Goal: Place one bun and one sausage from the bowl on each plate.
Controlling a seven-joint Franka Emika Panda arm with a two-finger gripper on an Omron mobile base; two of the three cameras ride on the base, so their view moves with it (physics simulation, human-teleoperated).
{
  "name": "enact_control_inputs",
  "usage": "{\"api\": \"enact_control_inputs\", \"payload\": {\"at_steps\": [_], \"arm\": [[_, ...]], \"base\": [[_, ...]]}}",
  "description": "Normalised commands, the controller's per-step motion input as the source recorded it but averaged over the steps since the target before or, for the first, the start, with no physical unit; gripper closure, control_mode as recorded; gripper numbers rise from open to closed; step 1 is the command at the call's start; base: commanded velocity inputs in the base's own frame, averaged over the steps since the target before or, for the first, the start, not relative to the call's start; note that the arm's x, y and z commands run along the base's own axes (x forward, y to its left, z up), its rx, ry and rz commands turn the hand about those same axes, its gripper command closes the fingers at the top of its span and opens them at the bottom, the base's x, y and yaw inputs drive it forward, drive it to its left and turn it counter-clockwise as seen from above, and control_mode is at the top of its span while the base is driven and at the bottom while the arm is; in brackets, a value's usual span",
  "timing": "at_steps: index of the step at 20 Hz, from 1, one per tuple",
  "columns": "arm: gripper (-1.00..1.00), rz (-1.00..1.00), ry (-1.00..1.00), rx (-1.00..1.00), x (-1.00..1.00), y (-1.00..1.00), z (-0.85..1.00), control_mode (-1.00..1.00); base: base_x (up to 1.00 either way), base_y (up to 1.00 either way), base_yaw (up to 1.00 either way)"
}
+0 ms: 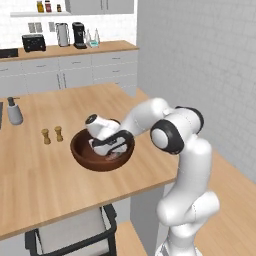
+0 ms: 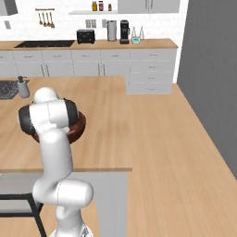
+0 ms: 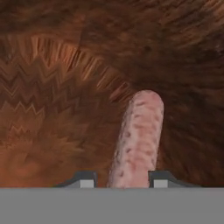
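The gripper (image 3: 117, 179) is down inside the bowl (image 1: 80, 152), near the table's right edge, with its jaws open around a sausage (image 3: 138, 140). Next I think it must close its jaws on the sausage.

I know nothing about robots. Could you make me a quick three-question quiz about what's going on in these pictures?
1. True or false: the gripper is down inside the wooden bowl.
2. What lies between the fingertips? A) a bun B) a sausage C) a spoon
3. Fill in: two small wooden shakers stand on the counter beside the ____.

Key: 1 true; 2 B, and the gripper is still open around it; 3 bowl.
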Motion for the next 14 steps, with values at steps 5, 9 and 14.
{"api": "enact_control_inputs", "payload": {"at_steps": [5, 9, 14], "arm": [[-1.0, 0.0, -0.11, 0.0, 0.09, -0.22, -1.0, -1.0], [-1.0, 0.0, -0.2, 0.06, -0.25, -0.43, -1.0, -1.0], [-1.0, -0.04, -0.07, 0.13, -0.67, -0.66, -0.91, -1.0]], "base": [[0.0, 0.0, 0.0], [0.0, 0.0, 0.0], [0.0, 0.0, 0.0]]}}
